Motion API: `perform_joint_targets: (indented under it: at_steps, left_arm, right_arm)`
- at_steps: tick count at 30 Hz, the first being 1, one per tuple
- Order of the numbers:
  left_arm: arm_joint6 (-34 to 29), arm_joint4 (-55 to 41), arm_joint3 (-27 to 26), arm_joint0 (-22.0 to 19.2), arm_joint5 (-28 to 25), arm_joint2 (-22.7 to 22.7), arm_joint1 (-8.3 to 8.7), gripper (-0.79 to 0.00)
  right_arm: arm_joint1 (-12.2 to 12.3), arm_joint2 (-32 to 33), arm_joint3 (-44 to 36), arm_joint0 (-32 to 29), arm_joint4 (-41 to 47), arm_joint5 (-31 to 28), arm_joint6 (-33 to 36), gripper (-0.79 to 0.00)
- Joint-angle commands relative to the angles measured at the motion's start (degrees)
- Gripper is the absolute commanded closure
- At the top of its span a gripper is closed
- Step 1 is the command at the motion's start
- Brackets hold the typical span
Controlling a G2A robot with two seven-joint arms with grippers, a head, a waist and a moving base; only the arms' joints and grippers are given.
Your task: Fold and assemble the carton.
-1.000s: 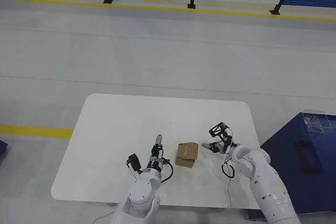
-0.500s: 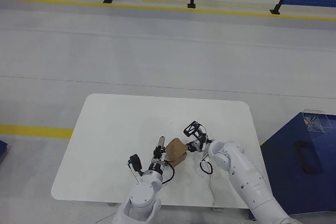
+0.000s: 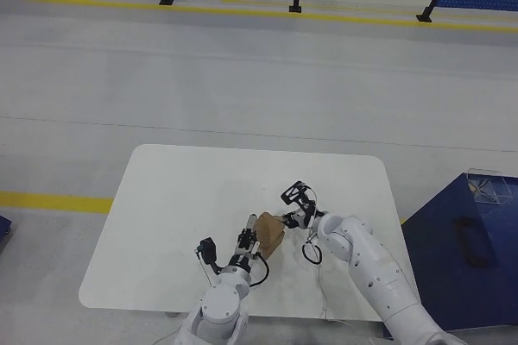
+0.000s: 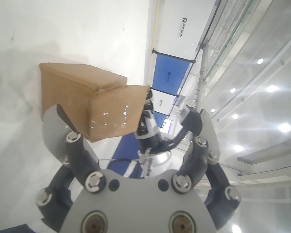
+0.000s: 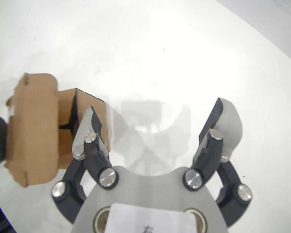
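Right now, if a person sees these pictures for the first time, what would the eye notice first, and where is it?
The brown carton stands out first: it is the one coloured thing on the white table, on the side nearest the robot, with a flap not yet closed. Next come the two open grippers on either side of it. The left gripper faces one side of the carton, and the right gripper has one finger beside its open end.
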Motion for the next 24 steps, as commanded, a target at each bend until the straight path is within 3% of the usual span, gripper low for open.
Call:
perform_joint_targets:
  at_steps: [1,5,11,16,24]
  left_arm:
    - [-1.2,5.9,-0.2,0.0,1.8,0.3,0.48,-0.785]
    - [-3.1,10.6,-1.4,1.0,3.5,0.1,1.14,-0.785]
    - [-6.1,9.0,1.0,-0.1,5.1,0.2,1.12,-0.785]
    - [-6.3,7.4,4.0,-1.6,5.1,0.4,0.89,-0.65]
    - [-6.7,6.1,4.2,-1.3,3.7,0.6,0.88,-0.677]
  right_arm:
    - [0.5,1.4,-3.2,-1.8,-1.6,0.8,-1.7,-0.785]
    - [1.3,3.1,-7.9,-5.0,-3.3,1.5,-1.8,-0.785]
    - [1.2,2.5,-8.6,-5.4,-4.1,3.1,0.0,-0.785]
    - [0.9,1.5,-7.5,-4.9,-4.0,3.1,-0.2,-0.785]
    - [0.5,0.4,-5.2,-4.1,-3.1,1.1,-0.7,-0.785]
